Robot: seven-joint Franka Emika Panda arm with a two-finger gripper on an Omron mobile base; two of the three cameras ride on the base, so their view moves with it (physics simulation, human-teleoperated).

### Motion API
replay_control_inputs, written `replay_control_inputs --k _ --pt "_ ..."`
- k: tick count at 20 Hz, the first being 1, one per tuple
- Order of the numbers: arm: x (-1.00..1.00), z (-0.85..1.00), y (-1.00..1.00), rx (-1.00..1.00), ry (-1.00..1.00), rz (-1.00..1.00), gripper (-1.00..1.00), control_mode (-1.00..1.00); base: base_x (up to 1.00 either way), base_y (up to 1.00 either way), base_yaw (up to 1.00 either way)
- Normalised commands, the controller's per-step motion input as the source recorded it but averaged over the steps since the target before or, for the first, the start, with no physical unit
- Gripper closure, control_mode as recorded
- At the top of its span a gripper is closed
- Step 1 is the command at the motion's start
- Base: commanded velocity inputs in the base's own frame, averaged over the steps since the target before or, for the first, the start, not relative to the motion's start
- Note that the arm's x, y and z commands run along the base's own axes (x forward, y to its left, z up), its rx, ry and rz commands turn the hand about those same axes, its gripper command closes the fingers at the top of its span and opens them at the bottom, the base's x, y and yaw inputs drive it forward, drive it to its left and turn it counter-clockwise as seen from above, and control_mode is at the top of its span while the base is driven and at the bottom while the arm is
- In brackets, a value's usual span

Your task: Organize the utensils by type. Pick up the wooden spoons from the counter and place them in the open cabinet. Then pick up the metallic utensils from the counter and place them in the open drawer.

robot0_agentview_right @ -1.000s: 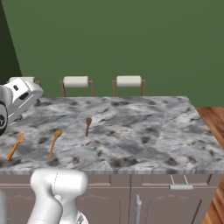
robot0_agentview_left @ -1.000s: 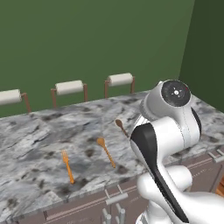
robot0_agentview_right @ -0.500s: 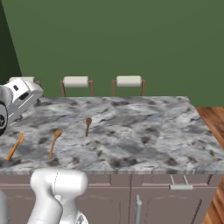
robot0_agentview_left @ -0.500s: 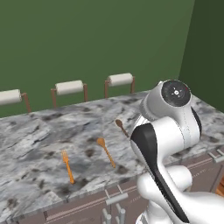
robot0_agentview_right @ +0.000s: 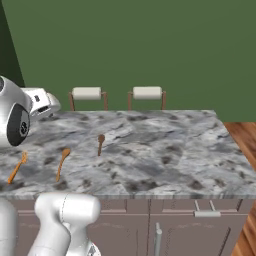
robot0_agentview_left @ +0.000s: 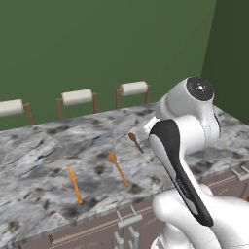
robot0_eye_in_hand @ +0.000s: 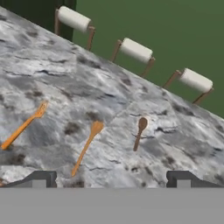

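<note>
The hand (robot0_eye_in_hand: 109,178) hangs above the near edge of the desk (robot0_agentview_right: 165,160), and its two dark fingertips (robot0_eye_in_hand: 38,179) stand wide apart with nothing between them. It looks ready to go down and pick something up.

Three wooden utensils lie flat on the marbled top, side by side but not touching. The light orange spoon (robot0_eye_in_hand: 86,147) lies just ahead of the hand, so it is probably the easiest one to grab first. To one side of it lies an orange fork-like piece (robot0_eye_in_hand: 24,125). To the other side, a little farther back, lies the dark brown spoon (robot0_eye_in_hand: 139,133). None of them has gone to the cabinet yet.

At the far edge of the desk, by the green wall, stand three chairs with white padded backrests on wooden posts.
</note>
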Motion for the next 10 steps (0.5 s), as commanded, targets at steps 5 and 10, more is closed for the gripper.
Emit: replay_control_inputs --k 5,10 --pt "0.51 -0.25 0.22 0.07 0.07 -0.05 -1.00 -1.00 0.00 0.00 0.00" --pt "0.41 -0.38 0.23 0.00 0.21 -0.13 -1.00 -1.00 0.00 0.00 0.00"
